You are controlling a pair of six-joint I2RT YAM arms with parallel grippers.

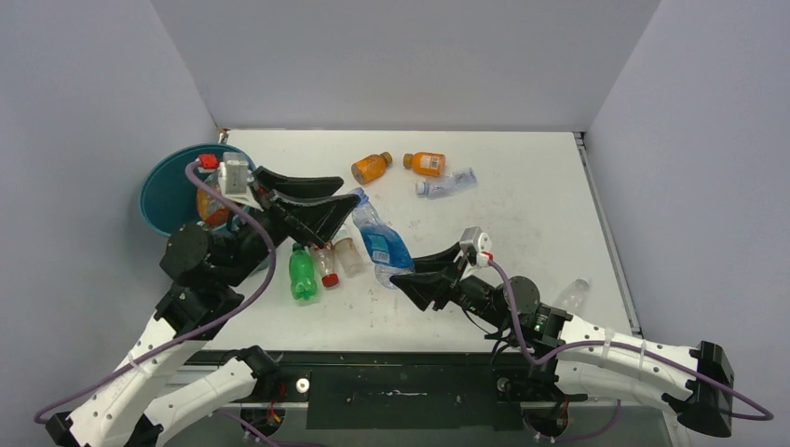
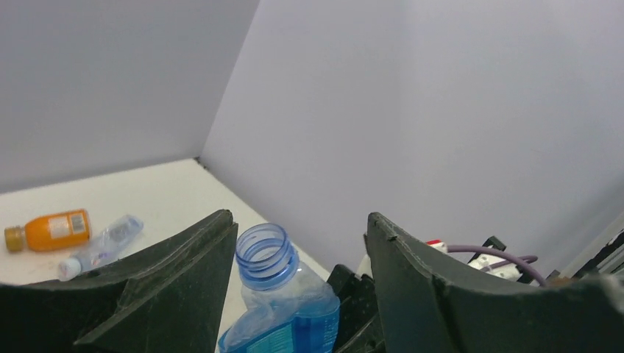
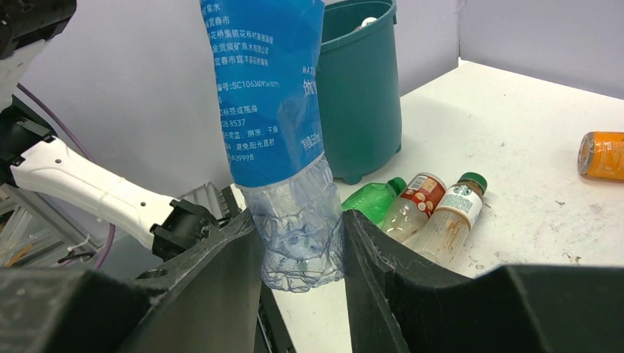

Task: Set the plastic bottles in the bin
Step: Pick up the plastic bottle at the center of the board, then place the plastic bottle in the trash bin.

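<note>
While a lone clear bottle (image 1: 570, 295) lies nearest the front of the table (image 1: 550, 214), well to the right of the blue-labelled bottle (image 3: 268, 95), the right gripper (image 3: 299, 218) has its two fingers clamped on that blue-labelled bottle's crumpled clear base. From there the blue-labelled bottle runs away from the arms, its open, capless neck at the far end; it is lifted well off the table. The left gripper (image 2: 299, 218) sits at that neck with its fingers apart, one on either side of the blue rim, with a plain gap on one side. Just left of the blue-labelled bottle three smaller bottles lie side by side on the table: a green bottle (image 1: 301, 273) farthest from it, a red-capped bottle (image 1: 327, 268) in the middle, and a green-capped bottle (image 3: 452, 215) closest to it. Farther left of the blue-labelled bottle, and a little beyond it, the bin (image 1: 163, 191) stands upright by the left wall, partly covered in the overhead view by the left arm. Beyond the blue-labelled bottle's neck, toward the back wall, lie a first orange bottle (image 1: 371, 168), a second orange bottle (image 1: 426, 163) just right of it, and a small crushed bottle (image 1: 445, 183) beside the second.
</note>
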